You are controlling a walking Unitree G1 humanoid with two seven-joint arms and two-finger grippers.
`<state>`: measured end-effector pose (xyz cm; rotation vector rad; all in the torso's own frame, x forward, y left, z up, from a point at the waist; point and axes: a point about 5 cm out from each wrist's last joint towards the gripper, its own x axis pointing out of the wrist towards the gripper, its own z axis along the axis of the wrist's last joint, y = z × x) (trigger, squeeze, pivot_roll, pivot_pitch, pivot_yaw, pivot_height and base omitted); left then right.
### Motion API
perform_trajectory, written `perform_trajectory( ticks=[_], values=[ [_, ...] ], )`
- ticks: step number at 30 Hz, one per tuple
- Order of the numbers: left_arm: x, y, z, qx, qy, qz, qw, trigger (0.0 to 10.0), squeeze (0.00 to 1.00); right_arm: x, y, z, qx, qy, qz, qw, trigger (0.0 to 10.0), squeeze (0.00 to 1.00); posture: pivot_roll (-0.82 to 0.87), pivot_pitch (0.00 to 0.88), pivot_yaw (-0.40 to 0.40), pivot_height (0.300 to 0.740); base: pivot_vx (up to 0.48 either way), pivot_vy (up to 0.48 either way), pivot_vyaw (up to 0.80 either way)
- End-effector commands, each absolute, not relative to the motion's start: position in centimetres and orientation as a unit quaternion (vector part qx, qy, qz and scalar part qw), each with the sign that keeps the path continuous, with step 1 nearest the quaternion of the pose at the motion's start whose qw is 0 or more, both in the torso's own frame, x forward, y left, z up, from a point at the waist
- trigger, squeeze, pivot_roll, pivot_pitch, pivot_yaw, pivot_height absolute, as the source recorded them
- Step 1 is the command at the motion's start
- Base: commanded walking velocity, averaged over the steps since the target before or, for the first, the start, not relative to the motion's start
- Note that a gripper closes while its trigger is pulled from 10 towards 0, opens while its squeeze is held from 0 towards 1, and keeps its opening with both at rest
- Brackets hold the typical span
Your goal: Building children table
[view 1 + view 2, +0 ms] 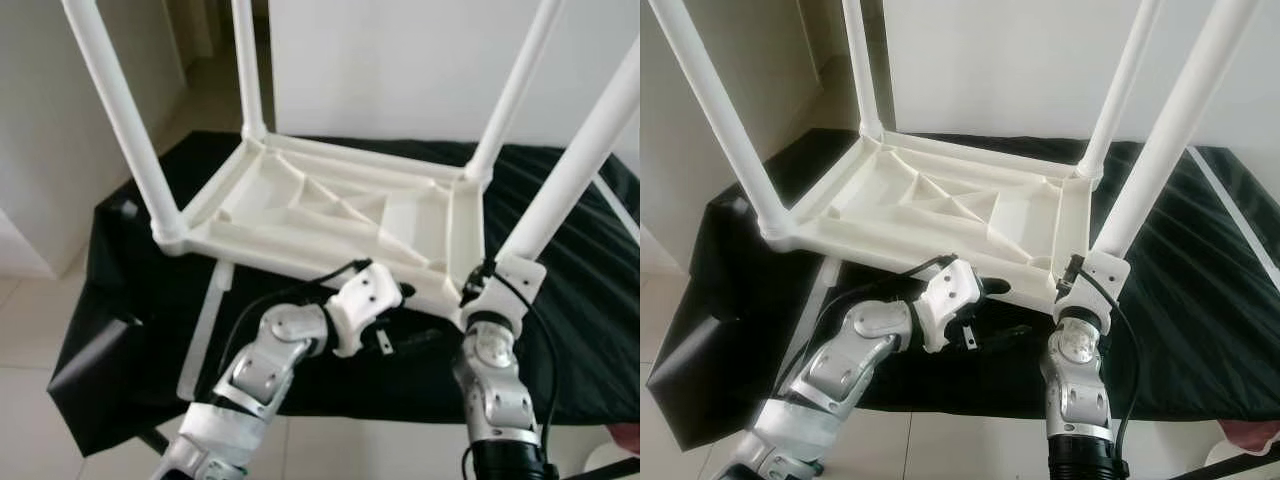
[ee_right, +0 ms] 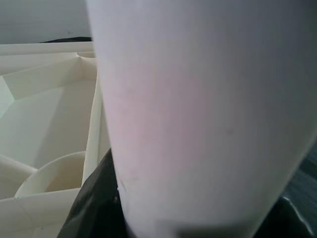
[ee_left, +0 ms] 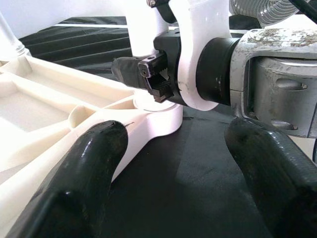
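Four-legged upturned table (image 1: 340,215) on black cloth (image 1: 590,290), white walls; right fingers (image 3: 148,74) clasp near leg (image 1: 580,160) — left fingers (image 3: 84,168) spread.

Both arms consist of silver, brushed-metal segments with rounded joint housings and recessed panels fastened by small screws. The left arm (image 1: 262,365) ends in a white moulded wrist bracket bearing dark screw holes, with a black cable looping over it from the forearm. The right arm (image 1: 492,385) carries a similar white bracket and a black cable running along its side into a black ribbed cuff. The left gripper (image 3: 173,163) has thick, glossy black, rounded fingers (image 3: 81,183). The right gripper (image 3: 148,74) shows a black finger with a ridged metal mount.
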<state>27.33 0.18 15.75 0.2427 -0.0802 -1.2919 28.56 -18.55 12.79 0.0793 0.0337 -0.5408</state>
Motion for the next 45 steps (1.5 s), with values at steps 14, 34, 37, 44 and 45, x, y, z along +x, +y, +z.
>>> perform_trajectory(
  ticks=[14,34,37,44,45],
  values=[
    [27.2,0.0,15.7,0.115,-0.04,-0.585,0.802,10.0,0.0,28.2,-19.1,12.3,0.049,0.023,-0.221,0.974,10.0,1.0,0.03,0.0,-0.05,0.74,0.0,0.0,0.0],
    [27.3,0.1,15.8,0.117,-0.041,-0.586,0.801,10.0,0.0,27.6,-23.2,12.4,-0.064,0.014,0.097,0.993,10.0,0.0,0.02,0.0,-0.046,0.74,0.0,0.0,0.0],
    [27.3,0.0,15.8,0.117,-0.042,-0.586,0.801,10.0,0.0,28.1,-23.8,12.8,-0.082,0.01,0.116,0.99,10.0,0.0,0.02,0.0,-0.045,0.74,0.0,0.0,0.0],
    [27.4,-0.1,16.0,0.117,-0.045,-0.586,0.801,10.0,0.0,28.7,-24.5,12.7,-0.1,0.017,0.141,0.985,0.0,0.0,0.02,0.0,-0.051,0.74,0.0,0.0,0.0],
    [27.4,-0.1,16.0,0.118,-0.045,-0.585,0.801,10.0,0.0,28.7,-24.6,12.6,-0.102,0.02,0.145,0.984,0.0,0.0,0.02,0.0,-0.053,0.74,0.0,0.0,0.0]
  ],
)
